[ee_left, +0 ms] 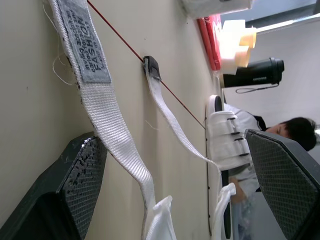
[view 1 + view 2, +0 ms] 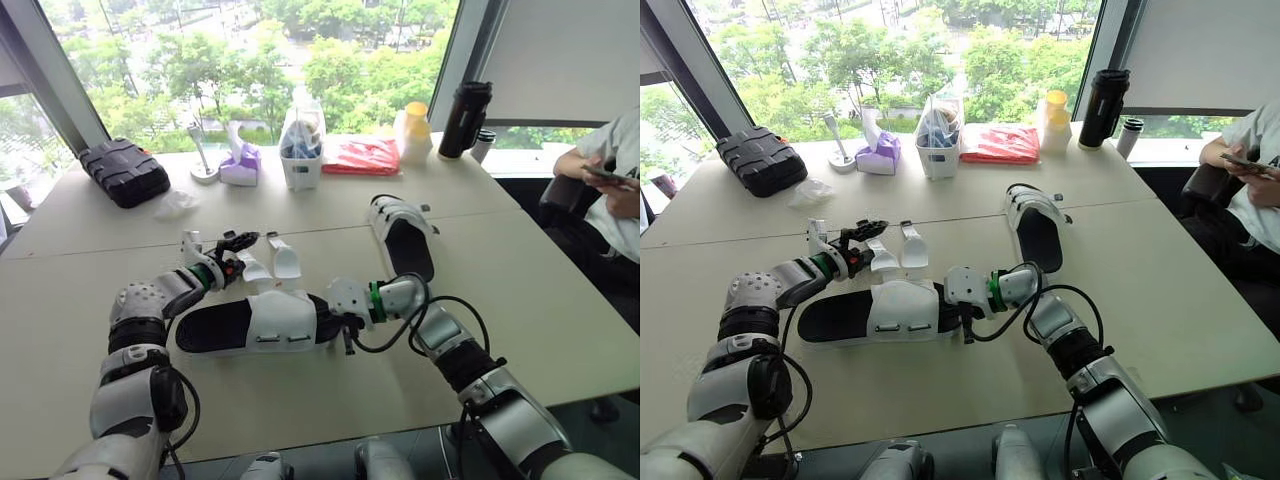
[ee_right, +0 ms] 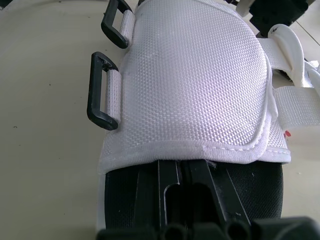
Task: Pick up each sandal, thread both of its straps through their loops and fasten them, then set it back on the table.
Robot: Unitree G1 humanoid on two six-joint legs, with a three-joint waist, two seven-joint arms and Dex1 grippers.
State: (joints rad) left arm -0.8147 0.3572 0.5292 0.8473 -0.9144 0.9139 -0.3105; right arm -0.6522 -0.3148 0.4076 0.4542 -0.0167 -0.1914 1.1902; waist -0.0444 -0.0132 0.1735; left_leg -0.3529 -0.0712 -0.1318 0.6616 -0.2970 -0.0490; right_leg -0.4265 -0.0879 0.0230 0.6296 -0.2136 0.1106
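Toward the far left of the table (image 2: 560, 300) a black case (image 2: 125, 170) is seen, with a crumpled clear wrapper (image 2: 175, 203) beside it. Nearer, the left gripper (image 2: 240, 245) is held low over the tabletop with its fingers (image 1: 75, 185) spread wide. Nothing is gripped by it. A loose white strap with a grey label (image 1: 117, 140) stands up off the table between those fingers, touched by neither. A second loose strap (image 1: 172, 122), tipped in black, lies just beside the first. Both straps run back to the near sandal (image 2: 270, 320), which rests flat on the table between the two grippers. Its two black loops (image 3: 102, 92) on the near side of the white upper are left unthreaded.

Behind, along the window edge, a white stand (image 2: 203, 160), a purple tissue pack (image 2: 240, 165), a white tub holding a bag (image 2: 302, 150) and a red packet (image 2: 362, 155) are lined up, well apart from the sandal.

The right gripper (image 3: 182, 170) is set against the open end of the near sandal. Its fingers are pressed together and laid on the black insole at the edge of the upper, with nothing pinched between them. A second sandal (image 2: 405, 235) lies farther back to the right, its straps fastened. Beyond it a yellow-capped bottle (image 2: 413, 130) and a black flask (image 2: 465, 118) are stood. At the far right a seated person (image 2: 615, 190) is seen holding a phone.
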